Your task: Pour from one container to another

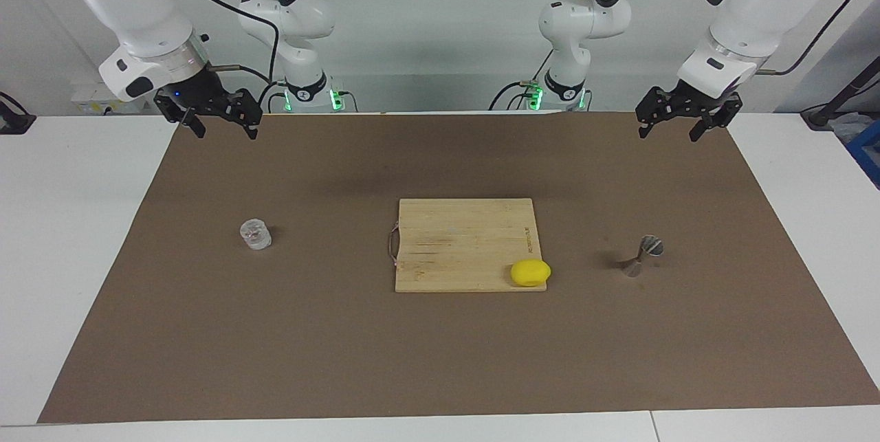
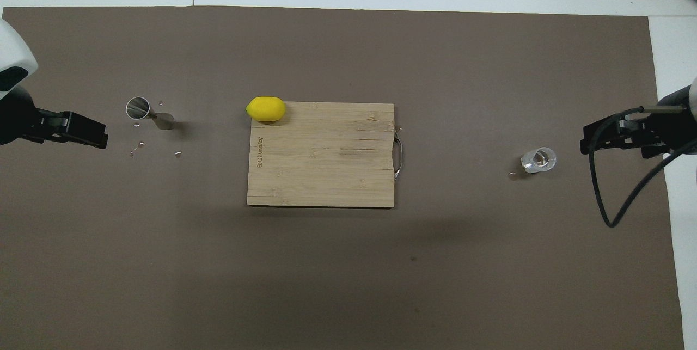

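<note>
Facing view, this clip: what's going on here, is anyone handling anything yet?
Nothing is being handled. Both arms wait raised at the robots' edge of the brown mat, the left gripper and the right gripper both open and empty. The glass cup stands on the mat toward the right arm's end, the metal jigger toward the left arm's end. Between them lies a cutting board with a lemon at its corner. No pouring has begun.
</note>
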Tool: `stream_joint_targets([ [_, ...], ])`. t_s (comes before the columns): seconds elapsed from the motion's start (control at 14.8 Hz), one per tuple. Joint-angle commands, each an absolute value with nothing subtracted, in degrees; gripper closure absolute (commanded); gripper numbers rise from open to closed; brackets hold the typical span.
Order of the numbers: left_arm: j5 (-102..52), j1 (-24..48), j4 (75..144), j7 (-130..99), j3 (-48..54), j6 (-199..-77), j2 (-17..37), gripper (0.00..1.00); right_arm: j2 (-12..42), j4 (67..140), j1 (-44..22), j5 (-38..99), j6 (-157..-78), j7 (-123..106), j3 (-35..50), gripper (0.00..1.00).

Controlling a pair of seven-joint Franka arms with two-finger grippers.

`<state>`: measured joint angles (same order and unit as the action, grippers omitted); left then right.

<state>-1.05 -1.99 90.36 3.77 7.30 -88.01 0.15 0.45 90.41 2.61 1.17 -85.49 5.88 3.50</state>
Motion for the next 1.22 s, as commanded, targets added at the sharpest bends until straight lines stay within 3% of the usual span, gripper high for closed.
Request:
stream_joint_targets([
  [0.0, -0.9, -2.1, 92.3, 4.8, 7.4, -89.2, -1.6, 0.0, -0.4, 91.2, 3.3, 1.7, -85.2, 4.4, 3.7, 0.01],
  [1.15, -1.3, -1.4, 93.6, 4.4, 7.6, -92.2, -1.9, 0.0, -0.4, 91.2, 3.3, 1.7, -85.2, 4.4, 3.7, 0.01],
])
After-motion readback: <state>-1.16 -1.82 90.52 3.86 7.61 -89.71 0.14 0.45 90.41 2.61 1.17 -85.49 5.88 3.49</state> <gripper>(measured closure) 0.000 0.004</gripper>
